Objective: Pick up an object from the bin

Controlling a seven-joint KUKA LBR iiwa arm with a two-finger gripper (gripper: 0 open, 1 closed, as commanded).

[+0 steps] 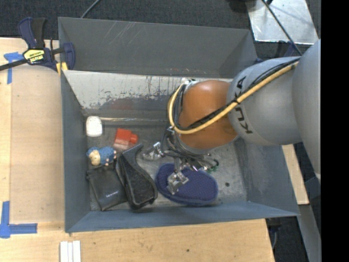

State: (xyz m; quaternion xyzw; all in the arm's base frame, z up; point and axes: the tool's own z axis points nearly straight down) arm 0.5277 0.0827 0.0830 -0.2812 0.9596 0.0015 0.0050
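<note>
My gripper (163,168) hangs low in the front middle of the bin, below the orange cover. Its metal fingers are spread open with nothing between them. One fingertip (175,182) is over the left part of a dark blue oval mesh pad (195,189) lying by the front wall. The other fingertip (148,153) is near the upper end of a black oblong case (136,183), which lies slanted just left of the pad. A small red block (125,138) sits further left and back.
A flat black pouch (105,190) lies in the front left corner. Behind it are a small blue and beige toy (101,156) and a white cylinder (94,126) by the left wall. The arm and its orange cover hide the right middle of the bin.
</note>
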